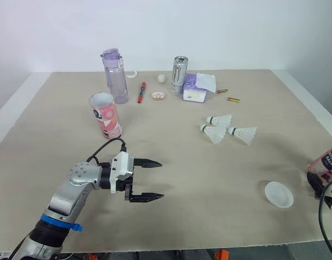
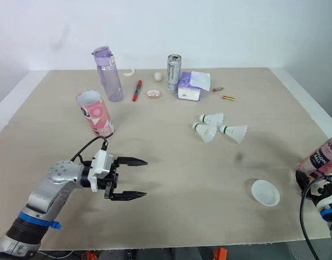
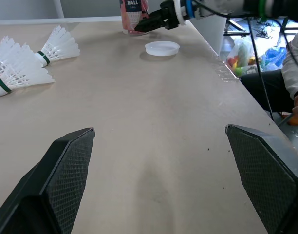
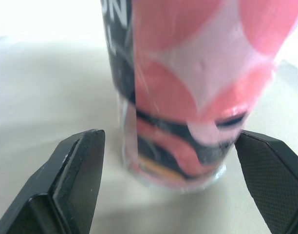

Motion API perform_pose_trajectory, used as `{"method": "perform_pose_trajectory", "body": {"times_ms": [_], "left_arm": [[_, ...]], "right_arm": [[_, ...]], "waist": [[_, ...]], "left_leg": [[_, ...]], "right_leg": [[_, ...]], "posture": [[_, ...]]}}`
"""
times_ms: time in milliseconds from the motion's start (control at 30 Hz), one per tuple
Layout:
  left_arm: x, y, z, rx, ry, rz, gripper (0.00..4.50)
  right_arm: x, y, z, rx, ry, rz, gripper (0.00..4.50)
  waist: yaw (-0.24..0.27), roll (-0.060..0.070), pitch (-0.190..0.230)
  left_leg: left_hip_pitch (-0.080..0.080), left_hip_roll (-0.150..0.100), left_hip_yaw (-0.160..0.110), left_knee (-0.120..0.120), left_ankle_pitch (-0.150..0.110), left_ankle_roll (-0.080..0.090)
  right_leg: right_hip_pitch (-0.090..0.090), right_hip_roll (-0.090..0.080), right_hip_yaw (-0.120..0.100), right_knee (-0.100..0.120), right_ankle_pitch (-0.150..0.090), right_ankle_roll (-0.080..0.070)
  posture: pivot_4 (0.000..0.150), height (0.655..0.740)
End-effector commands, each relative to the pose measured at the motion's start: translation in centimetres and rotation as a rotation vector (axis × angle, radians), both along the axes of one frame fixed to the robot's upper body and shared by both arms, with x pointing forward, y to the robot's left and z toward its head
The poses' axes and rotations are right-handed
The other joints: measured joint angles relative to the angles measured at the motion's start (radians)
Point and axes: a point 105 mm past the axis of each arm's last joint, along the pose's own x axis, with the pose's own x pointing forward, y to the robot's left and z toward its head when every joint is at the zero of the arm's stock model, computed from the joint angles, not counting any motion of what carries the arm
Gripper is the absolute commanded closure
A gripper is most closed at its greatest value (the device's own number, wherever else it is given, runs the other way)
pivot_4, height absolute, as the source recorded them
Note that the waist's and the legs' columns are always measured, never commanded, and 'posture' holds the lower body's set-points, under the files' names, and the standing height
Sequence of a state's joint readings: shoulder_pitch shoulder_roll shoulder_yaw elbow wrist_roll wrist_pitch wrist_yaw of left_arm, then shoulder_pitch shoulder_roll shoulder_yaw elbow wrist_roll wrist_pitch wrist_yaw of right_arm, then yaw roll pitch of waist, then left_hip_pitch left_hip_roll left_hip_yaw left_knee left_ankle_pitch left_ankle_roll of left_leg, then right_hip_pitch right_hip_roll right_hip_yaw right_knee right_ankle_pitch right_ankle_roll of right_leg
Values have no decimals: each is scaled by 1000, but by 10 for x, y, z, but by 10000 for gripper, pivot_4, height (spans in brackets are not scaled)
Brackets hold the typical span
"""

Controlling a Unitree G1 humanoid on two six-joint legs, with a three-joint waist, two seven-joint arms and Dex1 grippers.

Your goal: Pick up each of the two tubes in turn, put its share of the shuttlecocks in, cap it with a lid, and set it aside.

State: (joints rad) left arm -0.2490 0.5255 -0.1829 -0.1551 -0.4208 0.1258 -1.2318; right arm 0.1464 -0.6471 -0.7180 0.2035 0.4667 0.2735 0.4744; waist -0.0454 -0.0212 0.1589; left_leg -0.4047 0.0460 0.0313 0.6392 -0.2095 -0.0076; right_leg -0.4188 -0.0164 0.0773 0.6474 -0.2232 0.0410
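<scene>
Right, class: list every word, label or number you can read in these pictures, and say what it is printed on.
"BALL": on the right-hand tube, seen from the left wrist.
"ON": the end of a cut-off word on the same tube, in the right wrist view.
Too small or blurred to read: the print on the left-hand tube, the can and the tissue pack.
</scene>
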Motion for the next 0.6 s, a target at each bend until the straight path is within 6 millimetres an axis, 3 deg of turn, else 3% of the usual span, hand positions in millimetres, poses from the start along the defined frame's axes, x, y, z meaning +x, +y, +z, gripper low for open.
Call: {"method": "perform_pose_trajectory", "body": {"times_ms": [33,300,400,600], "left_arm": [[3,0,8,-10,-42,-11,0],[10,5,8,-7,-44,16,0],[16,8,8,-29,-32,79,0],[28,17,9,-50,-66,236,0]], "right_arm": [[-10,11,31,-56,-58,29,489],[-31,68,49,-112,36,257,489],[-24,119,59,-155,37,535,489],[9,199,73,-198,-152,979,489]], "waist": [[0,0,0],[0,0,0],[0,0,0],[-3,-5,2]], "left_leg": [[0,0,0,0,0,0],[-1,0,-1,0,0,0],[-1,1,-1,-1,0,0],[0,1,-2,0,0,0]], "right_leg": [[0,0,0,0,0,0],[0,0,0,0,-1,0],[-1,0,0,0,-1,0],[-1,1,0,0,0,-1]], "posture": [[1500,7400],[1500,7400],[1500,7400],[1500,7400]]}}
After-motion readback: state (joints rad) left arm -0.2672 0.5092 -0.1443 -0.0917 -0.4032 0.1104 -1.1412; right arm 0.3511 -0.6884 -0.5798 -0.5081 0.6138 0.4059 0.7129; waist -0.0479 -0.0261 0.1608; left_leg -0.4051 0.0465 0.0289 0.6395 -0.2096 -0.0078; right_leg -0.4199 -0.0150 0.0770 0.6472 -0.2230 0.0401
